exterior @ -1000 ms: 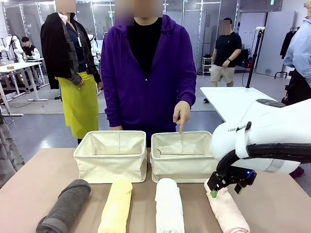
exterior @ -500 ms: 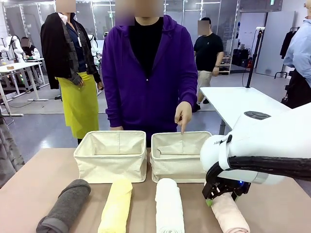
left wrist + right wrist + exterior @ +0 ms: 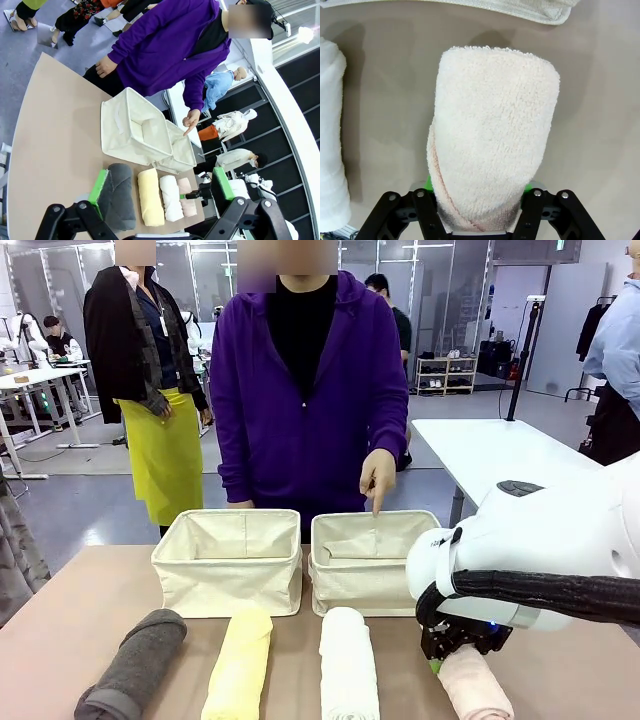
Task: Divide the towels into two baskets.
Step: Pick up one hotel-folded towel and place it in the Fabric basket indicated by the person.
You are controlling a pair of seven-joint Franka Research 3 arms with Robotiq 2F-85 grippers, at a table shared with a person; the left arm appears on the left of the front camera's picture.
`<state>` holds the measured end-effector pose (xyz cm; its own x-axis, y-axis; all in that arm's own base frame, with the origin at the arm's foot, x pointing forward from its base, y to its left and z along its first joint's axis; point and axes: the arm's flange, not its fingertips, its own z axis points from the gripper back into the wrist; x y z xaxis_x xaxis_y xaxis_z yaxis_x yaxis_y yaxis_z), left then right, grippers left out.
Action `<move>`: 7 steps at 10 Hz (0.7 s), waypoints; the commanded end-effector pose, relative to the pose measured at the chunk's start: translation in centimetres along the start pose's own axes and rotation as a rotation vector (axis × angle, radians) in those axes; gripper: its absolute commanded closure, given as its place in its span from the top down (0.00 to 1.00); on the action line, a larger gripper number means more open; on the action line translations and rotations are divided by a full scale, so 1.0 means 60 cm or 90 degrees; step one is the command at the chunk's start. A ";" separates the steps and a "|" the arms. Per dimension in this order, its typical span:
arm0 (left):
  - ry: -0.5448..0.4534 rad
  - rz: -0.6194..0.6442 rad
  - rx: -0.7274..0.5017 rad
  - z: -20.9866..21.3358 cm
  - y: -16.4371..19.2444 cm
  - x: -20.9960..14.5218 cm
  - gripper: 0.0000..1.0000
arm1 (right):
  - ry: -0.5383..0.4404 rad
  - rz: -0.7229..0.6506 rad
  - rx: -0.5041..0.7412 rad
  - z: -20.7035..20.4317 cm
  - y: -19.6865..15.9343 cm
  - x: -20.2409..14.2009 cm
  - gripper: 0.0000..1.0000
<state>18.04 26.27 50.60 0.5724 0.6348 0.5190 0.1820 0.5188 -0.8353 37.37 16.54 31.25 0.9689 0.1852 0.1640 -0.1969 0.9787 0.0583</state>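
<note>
light: bright, even | shadows: soft, beside pink towel (image 3: pixel 492 135) | left wrist edges: bowed | focus: sharp

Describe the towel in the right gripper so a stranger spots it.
On the table, four rolled towels lie in a row before two baskets. At the right end, beside the white towel, is the only pale pink towel.

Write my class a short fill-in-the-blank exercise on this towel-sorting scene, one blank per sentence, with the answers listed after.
1. The rolled towel held in the right gripper is pale ____.
2. The person's hand points down at the basket on the robot's ____ side.
3. Between the dark grey towel and the white towel lies a pale ____ one.
4. The left gripper stands wide ____, holding nothing.
Answers: pink; right; yellow; open.
</note>
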 end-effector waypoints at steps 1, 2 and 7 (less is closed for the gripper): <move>-0.001 -0.008 -0.005 0.001 0.000 0.002 1.00 | -0.009 0.009 0.004 -0.010 -0.023 -0.081 0.43; -0.001 -0.008 -0.005 0.001 0.000 0.002 1.00 | 0.002 0.016 0.004 -0.004 -0.021 -0.082 0.31; -0.001 -0.008 -0.005 0.001 0.000 0.002 1.00 | 0.001 0.225 0.046 0.140 0.009 -0.061 0.28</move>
<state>18.04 26.27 50.61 0.5722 0.6347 0.5193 0.1822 0.5190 -0.8351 35.71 16.94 36.19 0.8927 0.4117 0.1832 -0.4267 0.9030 0.0505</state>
